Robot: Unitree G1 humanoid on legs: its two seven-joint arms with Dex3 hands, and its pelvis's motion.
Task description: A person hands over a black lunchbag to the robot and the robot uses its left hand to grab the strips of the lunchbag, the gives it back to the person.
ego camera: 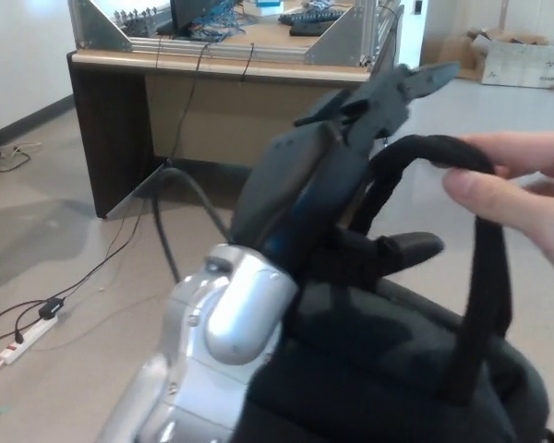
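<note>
The bag (397, 369) hangs low before us, its straps (425, 152) pinched up by a person's hand (522, 185). Our left hand (342, 175) sits spread beside the straps, unclosed. Released early, the bag could drop.

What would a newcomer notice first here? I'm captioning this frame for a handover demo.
The robot's left hand fills the centre, fingers spread open beside the black straps of the lunchbag, which takes up the lower right. A person's hand at the right edge holds the straps up by their top. Behind stands a wooden desk.
</note>
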